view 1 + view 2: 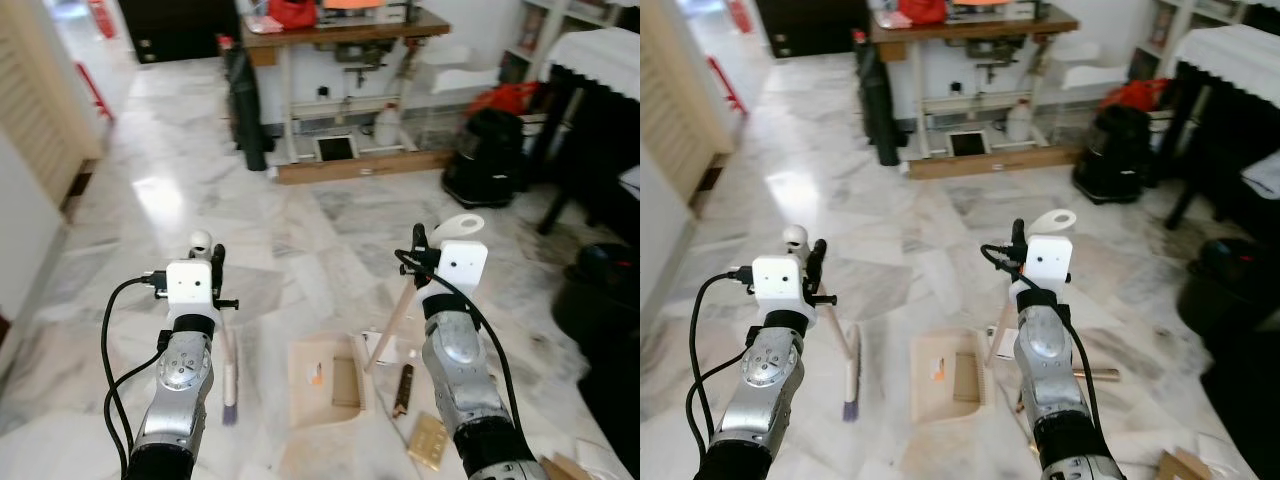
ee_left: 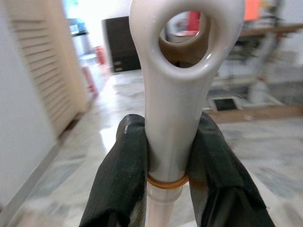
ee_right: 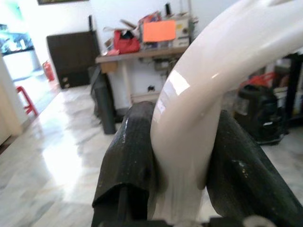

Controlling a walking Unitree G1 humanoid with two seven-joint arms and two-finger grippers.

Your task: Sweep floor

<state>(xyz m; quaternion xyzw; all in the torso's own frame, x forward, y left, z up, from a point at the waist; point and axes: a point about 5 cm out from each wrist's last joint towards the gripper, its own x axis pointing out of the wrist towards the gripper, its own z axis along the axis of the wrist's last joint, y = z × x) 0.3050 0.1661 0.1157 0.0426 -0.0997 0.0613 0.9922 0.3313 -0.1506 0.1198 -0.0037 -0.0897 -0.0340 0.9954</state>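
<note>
My left gripper (image 1: 216,264) is shut on the white handle of a small broom (image 1: 229,392), just below its looped end (image 2: 185,42). The broom's purple-tipped bristles rest on the marble floor beside my left arm. My right gripper (image 1: 419,252) is shut on the white curved handle (image 3: 199,94) of a cream dustpan (image 1: 325,385). The dustpan sits flat on the floor between my arms. Litter lies to its right: a brown stick-like piece (image 1: 405,388), a tan card (image 1: 428,440) and white paper (image 1: 385,346).
A wooden work table (image 1: 340,30) stands at the back, with a black bag (image 1: 245,110) leaning against it. A black vacuum cleaner and a dark bin (image 1: 600,290) stand on the right. A louvered door (image 1: 40,100) lines the left.
</note>
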